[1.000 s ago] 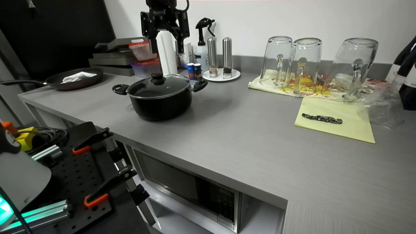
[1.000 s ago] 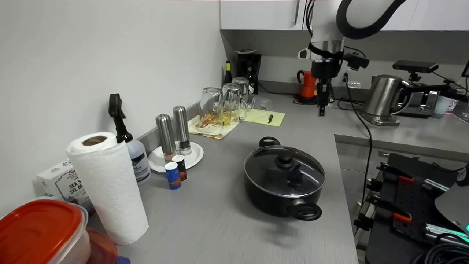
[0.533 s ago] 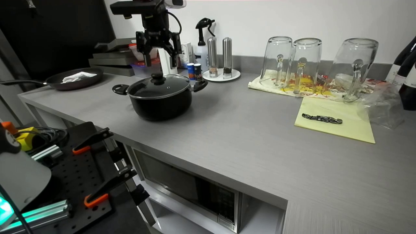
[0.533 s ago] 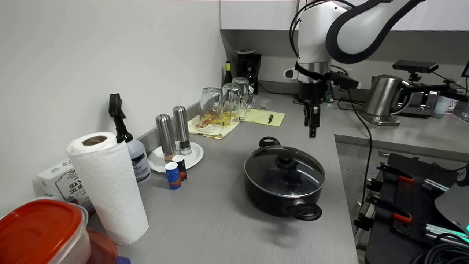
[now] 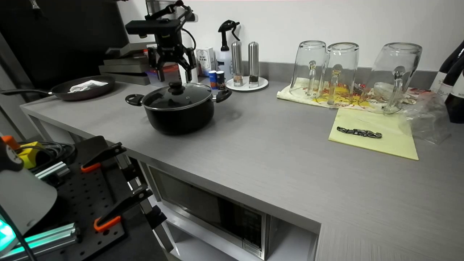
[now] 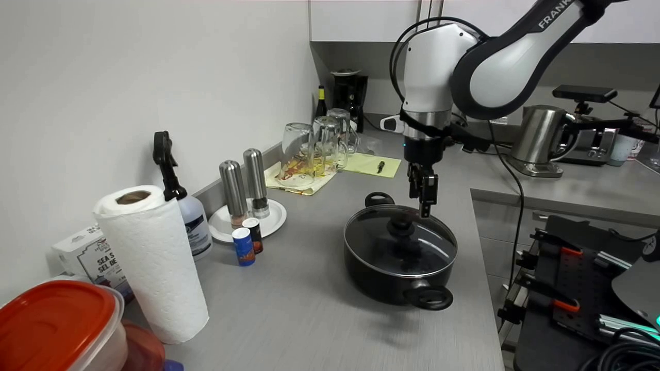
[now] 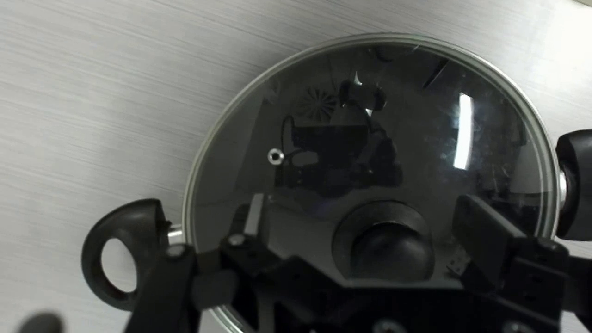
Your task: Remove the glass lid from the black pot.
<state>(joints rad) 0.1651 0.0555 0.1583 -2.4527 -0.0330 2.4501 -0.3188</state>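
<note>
The black pot (image 5: 181,121) stands on the counter and shows in both exterior views (image 6: 379,288). The glass lid (image 5: 194,95) sits flat on it, with a dark centre knob (image 6: 400,225). My gripper (image 5: 174,79) is open and empty, above the lid. In an exterior view my gripper (image 6: 424,214) is just right of the knob. In the wrist view the knob (image 7: 393,254) lies between the spread fingers (image 7: 485,236), apart from both pads. The gripper body hides the near part of the lid (image 7: 416,162) there. A pot handle (image 7: 138,249) shows at left.
Pepper mills (image 5: 253,59), small shakers (image 5: 220,80) and a paper towel roll (image 6: 149,263) stand behind the pot by the wall. Upturned glass mugs (image 5: 337,72) stand on a cloth. A frying pan (image 5: 81,94) lies at the far end. The counter's front edge (image 5: 232,194) runs close to the pot.
The arm has come down and over the pot. In the exterior views the gripper has moved from well above the counter to just above the lid. Pot and lid have not moved.
</note>
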